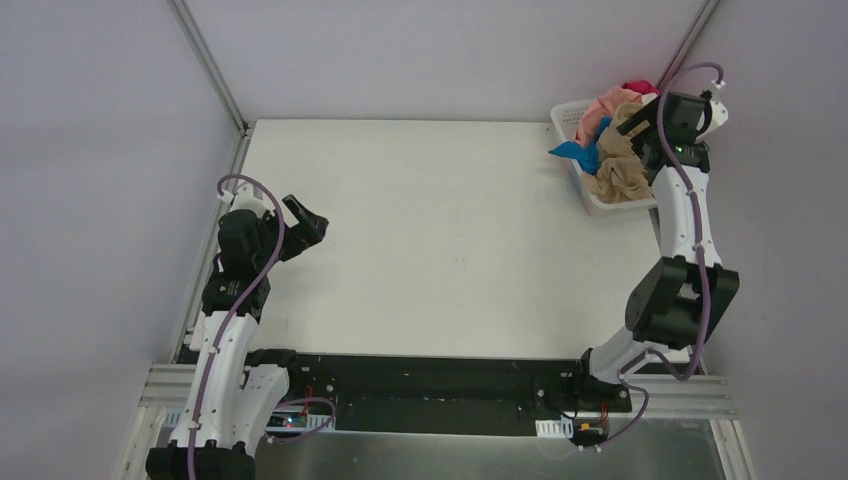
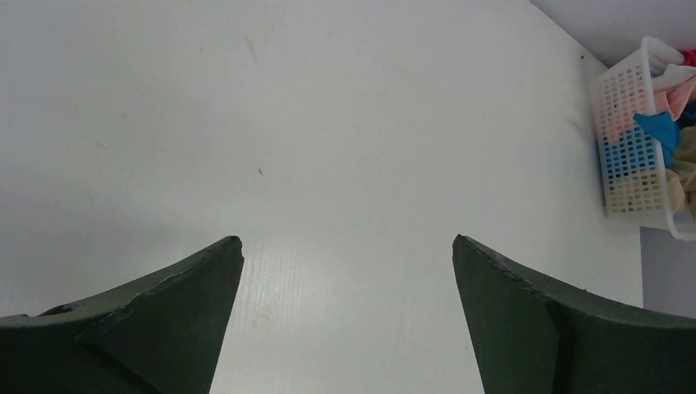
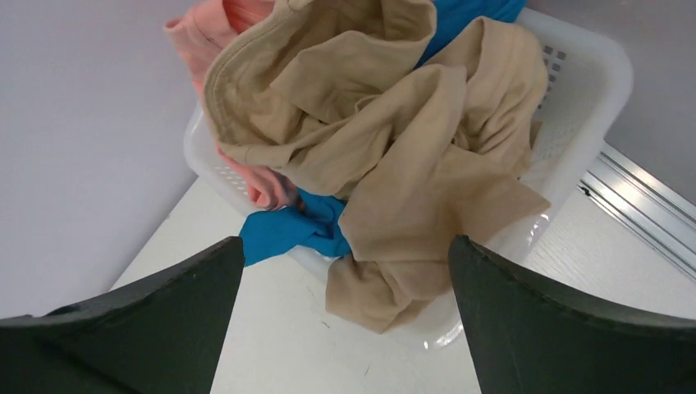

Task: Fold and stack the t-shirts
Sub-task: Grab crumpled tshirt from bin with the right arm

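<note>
Right gripper (image 3: pixel 346 240), spread above the basket (image 3: pixel 591 74), should be lowered so only the tan shirt (image 3: pixel 394 156) on top is pinched; left gripper (image 2: pixel 347 240) is spread too.

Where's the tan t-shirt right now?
Top view: the tan t-shirt is in the white basket at the table's far right corner, heaped over the blue t-shirt and pink t-shirt, under the open right gripper.
</note>
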Robot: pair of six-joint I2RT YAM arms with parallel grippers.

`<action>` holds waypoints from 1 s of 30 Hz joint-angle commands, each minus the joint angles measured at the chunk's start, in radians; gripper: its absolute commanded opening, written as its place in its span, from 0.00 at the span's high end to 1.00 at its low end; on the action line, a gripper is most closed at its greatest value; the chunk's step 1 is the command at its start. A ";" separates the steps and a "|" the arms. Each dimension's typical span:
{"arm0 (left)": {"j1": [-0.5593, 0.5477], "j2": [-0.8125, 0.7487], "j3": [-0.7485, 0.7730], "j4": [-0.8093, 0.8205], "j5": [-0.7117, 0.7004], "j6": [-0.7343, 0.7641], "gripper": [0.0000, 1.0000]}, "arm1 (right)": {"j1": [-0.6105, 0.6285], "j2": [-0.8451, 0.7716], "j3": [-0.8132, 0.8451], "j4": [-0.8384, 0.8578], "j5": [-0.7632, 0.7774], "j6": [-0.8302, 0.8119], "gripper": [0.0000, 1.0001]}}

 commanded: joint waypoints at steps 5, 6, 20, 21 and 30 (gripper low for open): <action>0.009 0.015 -0.012 0.066 0.019 0.028 0.00 | -0.018 0.285 0.243 -0.091 -0.020 -0.088 0.01; 0.009 0.015 -0.014 0.068 0.015 0.029 0.00 | -0.019 0.304 0.245 -0.096 -0.013 -0.088 0.02; 0.009 -0.009 -0.020 0.069 -0.015 0.028 0.00 | -0.027 0.386 0.302 -0.074 -0.007 -0.105 1.00; 0.010 -0.015 -0.020 0.069 -0.014 0.027 0.00 | -0.027 0.366 0.315 -0.085 -0.009 -0.105 1.00; 0.009 -0.087 -0.028 0.069 0.014 0.008 0.00 | -0.025 0.038 0.389 -0.068 -0.107 -0.104 1.00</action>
